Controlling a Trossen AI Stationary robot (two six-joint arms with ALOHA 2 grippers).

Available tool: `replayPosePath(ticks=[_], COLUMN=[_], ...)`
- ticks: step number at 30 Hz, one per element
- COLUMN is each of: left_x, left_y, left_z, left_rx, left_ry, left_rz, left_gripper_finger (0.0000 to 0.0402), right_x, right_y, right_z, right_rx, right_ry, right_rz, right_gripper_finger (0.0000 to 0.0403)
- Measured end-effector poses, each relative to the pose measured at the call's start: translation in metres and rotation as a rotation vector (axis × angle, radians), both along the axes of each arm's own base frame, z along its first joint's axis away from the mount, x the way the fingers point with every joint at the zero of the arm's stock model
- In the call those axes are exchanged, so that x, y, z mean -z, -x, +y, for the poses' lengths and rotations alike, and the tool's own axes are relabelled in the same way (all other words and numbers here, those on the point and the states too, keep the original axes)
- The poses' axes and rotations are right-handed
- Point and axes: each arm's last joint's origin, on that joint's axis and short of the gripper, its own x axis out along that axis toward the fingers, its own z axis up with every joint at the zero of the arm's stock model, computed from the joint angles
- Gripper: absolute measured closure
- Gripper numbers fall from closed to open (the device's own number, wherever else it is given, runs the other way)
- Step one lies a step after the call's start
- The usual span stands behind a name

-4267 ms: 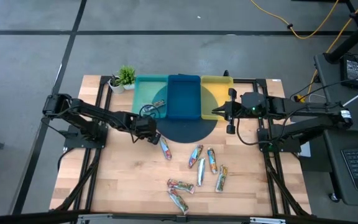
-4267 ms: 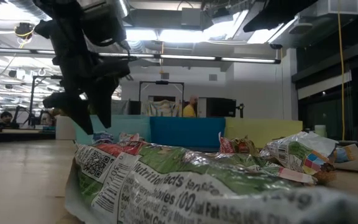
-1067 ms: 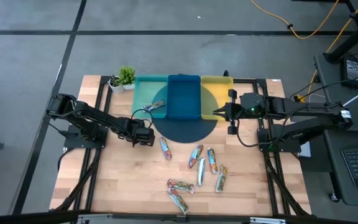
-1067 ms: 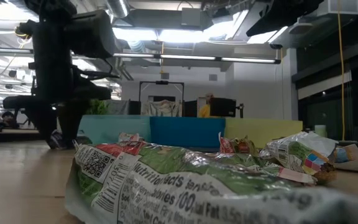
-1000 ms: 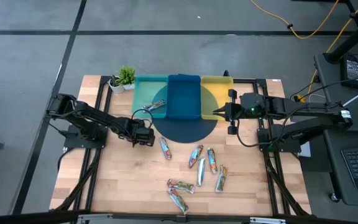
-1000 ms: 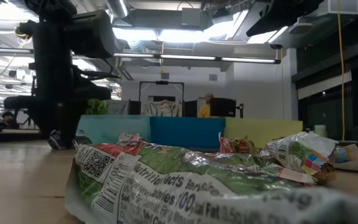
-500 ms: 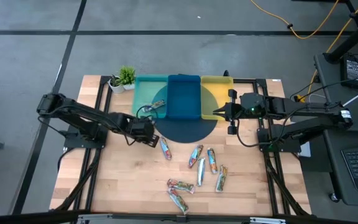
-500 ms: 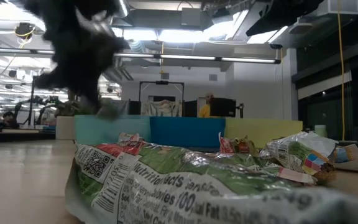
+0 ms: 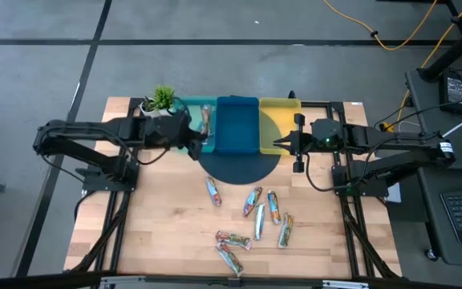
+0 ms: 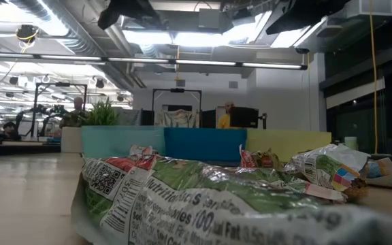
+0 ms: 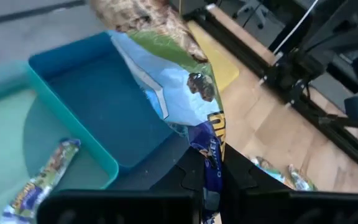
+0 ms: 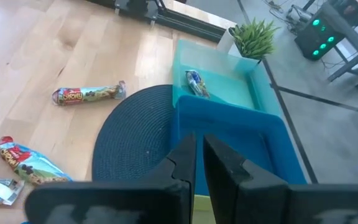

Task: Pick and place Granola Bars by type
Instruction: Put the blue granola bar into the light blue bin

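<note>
Since the earlier high view, the left gripper [image 9: 196,135] has risen from the table [image 9: 159,225] beside the dark round mat [image 9: 239,164] to above the teal tray [image 9: 184,116] at upper centre of the frame, its jaws clenched on a blue-wrapped granola bar [image 11: 173,93]. One bar already lies in the teal tray [image 12: 196,83]; the blue tray [image 9: 237,124] and yellow tray [image 9: 279,112] stand to its right. A loose bar [image 9: 212,190] lies just below the mat; four more bars [image 9: 265,211] cluster at lower centre, and two more [image 9: 231,249] lie near the bottom edge. A potted plant [image 9: 161,99] stands left of the trays. The right gripper [image 9: 281,144] hovers over the yellow tray's edge, jaws nearly closed and holding nothing.
</note>
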Motion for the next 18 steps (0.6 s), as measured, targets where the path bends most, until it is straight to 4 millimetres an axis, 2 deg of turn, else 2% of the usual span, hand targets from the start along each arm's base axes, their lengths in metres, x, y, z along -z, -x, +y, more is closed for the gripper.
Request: replayPosePath(ticks=[13,18], left_x=[-0.02,-0.025], left_y=[0.023,0.035], left_z=[0.013,0.024], left_rx=[-0.036,-0.044], left_ry=[-0.06,-0.053], left_rz=[-0.064,-0.079], left_gripper_finger=[0.0392,0.0393], right_x=[0.0,-0.004], right_y=[0.0,-0.002], right_z=[0.0,0.0], right_rx=[0.003,0.002], right_ry=[-0.005,-0.002], right_rz=[-0.002,-0.052], right_gripper_finger=[0.0369,0.0369])
